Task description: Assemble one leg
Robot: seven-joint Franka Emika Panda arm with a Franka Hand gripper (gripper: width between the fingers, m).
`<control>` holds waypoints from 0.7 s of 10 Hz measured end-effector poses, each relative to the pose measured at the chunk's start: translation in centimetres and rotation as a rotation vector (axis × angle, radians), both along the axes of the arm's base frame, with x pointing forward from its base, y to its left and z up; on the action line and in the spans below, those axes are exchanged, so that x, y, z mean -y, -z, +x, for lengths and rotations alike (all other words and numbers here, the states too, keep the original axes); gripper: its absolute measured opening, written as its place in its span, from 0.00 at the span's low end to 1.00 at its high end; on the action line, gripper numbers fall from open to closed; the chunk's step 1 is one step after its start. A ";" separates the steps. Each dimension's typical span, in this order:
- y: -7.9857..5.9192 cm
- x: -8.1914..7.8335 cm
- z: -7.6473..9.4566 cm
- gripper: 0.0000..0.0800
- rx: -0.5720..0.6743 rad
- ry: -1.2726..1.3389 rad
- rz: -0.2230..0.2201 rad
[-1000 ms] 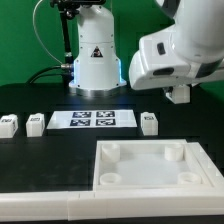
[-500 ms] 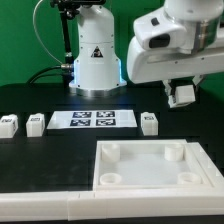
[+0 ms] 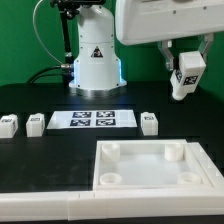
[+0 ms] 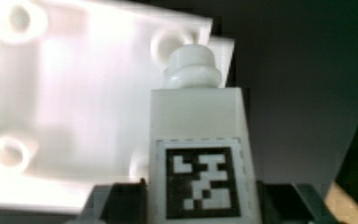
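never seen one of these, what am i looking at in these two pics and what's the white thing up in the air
This is a robot arm putting a small table together. One picture comes from a camera standing off the arm. The other comes from a camera on its wrist, looking along its gripper. The gripper is shut on the leg, a white post with a black-and-white tag, held in the air. On the black table lie three more legs, the flat marker board and the white tabletop with round corner sockets.
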State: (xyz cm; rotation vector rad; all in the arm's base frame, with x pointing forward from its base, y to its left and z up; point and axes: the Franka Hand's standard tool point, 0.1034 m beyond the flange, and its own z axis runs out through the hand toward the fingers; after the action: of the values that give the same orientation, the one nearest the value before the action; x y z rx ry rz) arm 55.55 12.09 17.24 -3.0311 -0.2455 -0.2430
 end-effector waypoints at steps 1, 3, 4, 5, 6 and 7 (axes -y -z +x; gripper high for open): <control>0.2 0.2 -0.2 0.36 0.085 0.006 0.007; 0.0 1.2 2.2 0.36 0.273 -0.042 0.007; -0.2 3.2 5.0 0.36 0.377 -0.072 -0.011; -0.5 3.7 7.2 0.36 0.460 -0.060 -0.009; -0.6 3.6 8.4 0.36 0.551 -0.054 -0.005; 0.0 4.0 8.1 0.36 0.597 -0.050 -0.011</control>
State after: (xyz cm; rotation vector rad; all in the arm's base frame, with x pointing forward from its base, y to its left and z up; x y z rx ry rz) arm 63.62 8.10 17.27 -2.8705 -0.3574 -1.1387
